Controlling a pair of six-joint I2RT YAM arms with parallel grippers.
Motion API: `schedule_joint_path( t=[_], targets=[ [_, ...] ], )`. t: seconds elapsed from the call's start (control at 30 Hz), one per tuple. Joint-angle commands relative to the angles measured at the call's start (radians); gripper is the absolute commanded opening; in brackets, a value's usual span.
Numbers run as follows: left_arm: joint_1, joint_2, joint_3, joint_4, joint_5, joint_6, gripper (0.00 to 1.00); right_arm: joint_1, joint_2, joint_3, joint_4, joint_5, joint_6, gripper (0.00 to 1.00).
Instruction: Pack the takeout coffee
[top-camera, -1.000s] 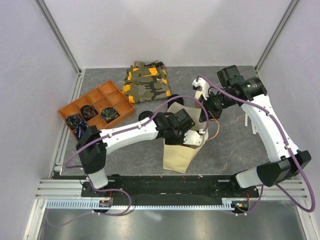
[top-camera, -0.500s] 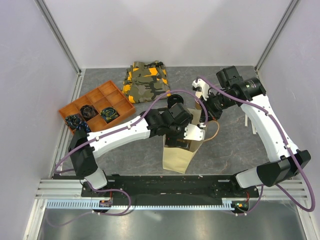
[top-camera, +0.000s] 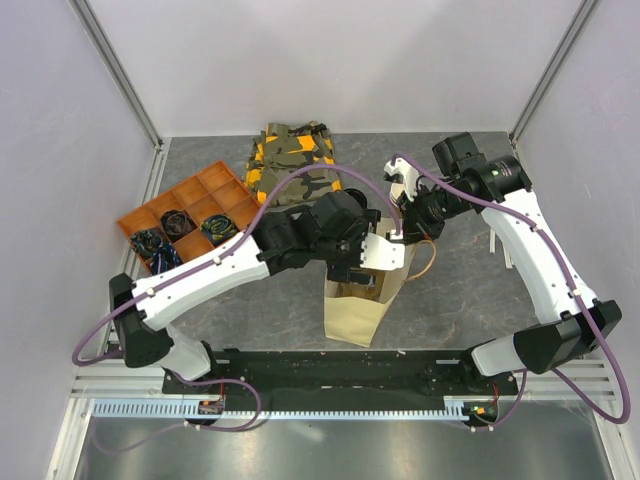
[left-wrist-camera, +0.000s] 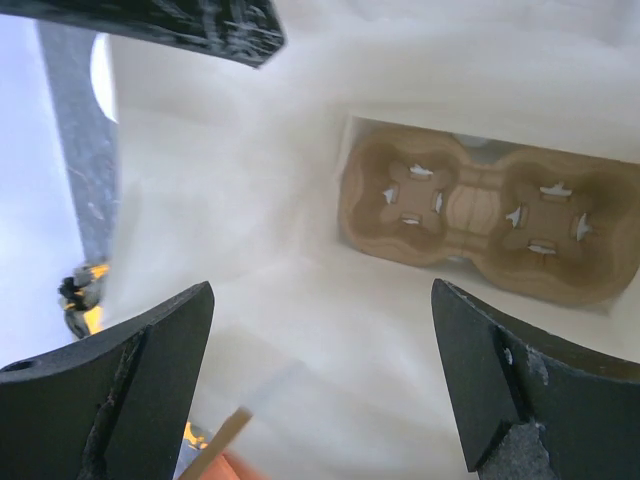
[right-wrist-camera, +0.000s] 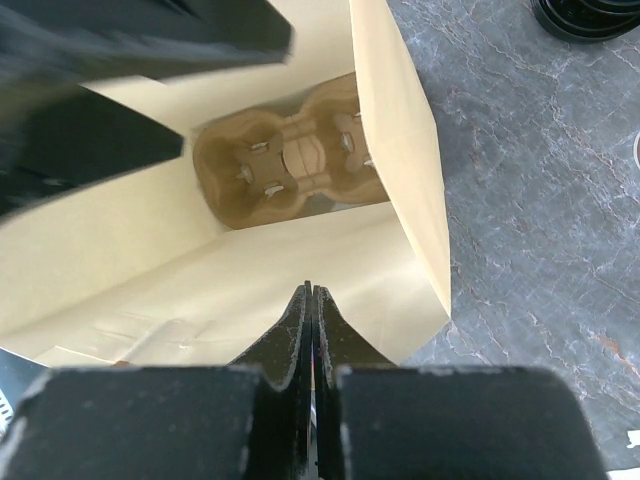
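Zero cups in the bag; takeout coffee visible on the table beside the bag.

Cup carrier (left-wrist-camera: 480, 215) at the bottom of the paper bag (top-camera: 355, 310) shows both wells bare, so the coffee is not packed. Left gripper (left-wrist-camera: 322, 300) hangs over the bag mouth, fingers spread wide, holding nothing. Right gripper (right-wrist-camera: 310, 295) is pressed together on the bag's rim, apparently pinching the paper to hold the mouth open. Judged step: bag readied, cup not yet fetched. Next move calls for the left gripper to find the lidded cup, take it upright and lower it straight into a well. Counter (top-camera: 470, 290) is grey and mottled, with an orange tray (top-camera: 190, 215) and a camouflage cloth (top-camera: 293, 165) far left and black lids (right-wrist-camera: 590, 15) beside the bag. Pale walls and metal frame posts enclose it.
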Motion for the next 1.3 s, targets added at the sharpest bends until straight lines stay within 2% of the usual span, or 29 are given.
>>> schedule_joint_path(
  t=[0.0, 0.07, 0.17, 0.3, 0.37, 0.4, 0.57, 0.67, 0.9, 1.03, 1.13, 1.27],
  targets=[
    [-0.005, -0.075, 0.02, 0.057, 0.048, 0.013, 0.97, 0.004, -0.022, 0.002, 0.009, 0.005, 0.01, 0.0],
    [-0.006, -0.104, 0.008, 0.077, 0.058, 0.005, 0.96, 0.004, -0.023, 0.002, 0.008, 0.004, 0.017, 0.0],
    [-0.003, -0.159, -0.043, 0.124, 0.086, 0.002, 0.96, 0.004, -0.023, 0.008, 0.001, -0.007, 0.016, 0.13],
    [0.004, -0.195, -0.08, 0.207, 0.095, -0.025, 0.97, 0.004, -0.014, 0.048, -0.005, -0.003, 0.022, 0.39],
    [0.014, -0.202, -0.072, 0.219, 0.109, -0.049, 0.97, 0.004, -0.01, 0.063, -0.011, -0.001, 0.02, 0.46],
    [0.024, -0.21, -0.064, 0.231, 0.126, -0.078, 0.97, 0.004, -0.009, 0.079, -0.014, 0.001, 0.019, 0.54],
    [0.064, -0.264, -0.044, 0.323, 0.231, -0.176, 0.97, 0.004, 0.0, 0.134, -0.02, 0.025, 0.011, 0.75],
    [0.069, -0.313, -0.058, 0.386, 0.282, -0.226, 0.98, 0.004, 0.017, 0.163, -0.02, 0.028, -0.006, 0.82],
    [0.113, -0.349, -0.066, 0.439, 0.298, -0.314, 0.98, 0.004, 0.078, 0.226, -0.031, 0.025, -0.053, 0.85],
    [0.135, -0.368, -0.084, 0.459, 0.246, -0.371, 0.99, 0.006, 0.106, 0.272, -0.035, 0.011, -0.069, 0.86],
    [0.17, -0.374, -0.099, 0.475, 0.184, -0.397, 0.99, 0.004, 0.127, 0.281, -0.034, 0.016, -0.101, 0.83],
    [0.266, -0.359, -0.101, 0.466, 0.108, -0.507, 0.99, 0.004, 0.161, 0.29, -0.04, 0.001, -0.151, 0.76]
  ],
)
